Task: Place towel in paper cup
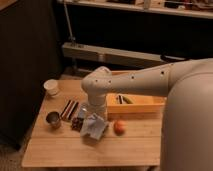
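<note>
The towel point(94, 126) is a crumpled pale blue-white cloth lying on the wooden table point(60, 147) near its middle. The paper cup point(50, 87) is white and stands upright at the table's far left corner, apart from the towel. My gripper point(89, 112) hangs under the big white wrist joint point(97, 89), just above the towel's upper left edge and close to it. The arm hides most of the gripper.
A metal cup point(53, 119) stands at the left. A striped bar point(70, 107) and a dark packet point(76, 123) lie between it and the towel. A red apple sits right of the towel. A yellow tray point(137, 104) lies behind it.
</note>
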`<state>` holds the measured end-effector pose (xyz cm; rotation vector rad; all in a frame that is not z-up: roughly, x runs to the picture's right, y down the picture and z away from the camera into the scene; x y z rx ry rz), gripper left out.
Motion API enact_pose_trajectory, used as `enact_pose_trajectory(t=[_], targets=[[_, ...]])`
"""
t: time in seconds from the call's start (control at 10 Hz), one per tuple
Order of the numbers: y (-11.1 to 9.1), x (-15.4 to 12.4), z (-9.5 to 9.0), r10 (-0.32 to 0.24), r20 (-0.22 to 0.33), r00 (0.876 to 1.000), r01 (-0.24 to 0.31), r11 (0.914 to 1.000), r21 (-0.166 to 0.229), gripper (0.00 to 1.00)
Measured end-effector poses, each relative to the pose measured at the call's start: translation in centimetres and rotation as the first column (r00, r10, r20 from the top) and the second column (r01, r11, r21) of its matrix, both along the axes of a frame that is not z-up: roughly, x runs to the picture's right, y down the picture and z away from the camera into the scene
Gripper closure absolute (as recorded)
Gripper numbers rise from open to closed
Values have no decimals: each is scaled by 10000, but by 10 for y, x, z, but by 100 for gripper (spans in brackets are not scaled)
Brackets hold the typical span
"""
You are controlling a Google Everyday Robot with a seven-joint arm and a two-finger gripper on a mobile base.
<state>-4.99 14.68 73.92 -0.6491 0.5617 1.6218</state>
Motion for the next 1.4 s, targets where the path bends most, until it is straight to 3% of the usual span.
enact_pose_trajectory(t=[0.3, 0.5, 0.6, 1.0, 1.4], targets=[[23, -1, 23, 623, -104, 9980, -629, 9950, -770, 36], [31, 7, 32, 1129, 35, 9936, -1120, 9886, -1001, 49], [30, 2, 31, 1083, 71, 9941, -1071, 9894, -985, 60], [21, -2, 18, 751, -506, 9959, -769, 9965, -341, 98], [0, -14, -11, 448, -489, 9978, -424, 9979, 488, 100]])
